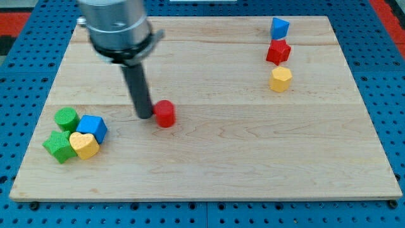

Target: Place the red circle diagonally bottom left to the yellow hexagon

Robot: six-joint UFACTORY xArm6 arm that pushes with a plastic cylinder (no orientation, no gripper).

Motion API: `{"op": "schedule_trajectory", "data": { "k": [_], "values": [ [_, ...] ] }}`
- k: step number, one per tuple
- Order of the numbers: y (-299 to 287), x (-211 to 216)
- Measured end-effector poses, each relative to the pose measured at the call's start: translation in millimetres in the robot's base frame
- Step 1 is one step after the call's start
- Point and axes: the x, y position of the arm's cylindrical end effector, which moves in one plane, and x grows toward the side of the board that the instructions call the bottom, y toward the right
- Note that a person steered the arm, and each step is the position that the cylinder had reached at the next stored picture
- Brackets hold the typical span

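My tip (145, 116), a bare rod with nothing to grip, touches the left side of the red circle block (165, 113) left of centre, with the yellow hexagon block (280, 79) far toward the upper right.

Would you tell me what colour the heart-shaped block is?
Yellow: the heart block shows in the camera view, at the view's bottom left.

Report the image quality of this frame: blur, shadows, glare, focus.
Camera view: the arm's grey upper housing and my tip just left of the red circle block are slightly motion-blurred, while the yellow hexagon block looks sharp; lighting is even, shadows soft and short, with no glare on the wooden board.
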Motion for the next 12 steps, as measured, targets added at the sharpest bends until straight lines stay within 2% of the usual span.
{"op": "schedule_trajectory", "data": {
  "k": [2,7,9,12],
  "values": [
    [68.4,-0.9],
    [20.3,-0.5],
    [31.0,39.8],
    [90.4,37.6]
  ]
}}
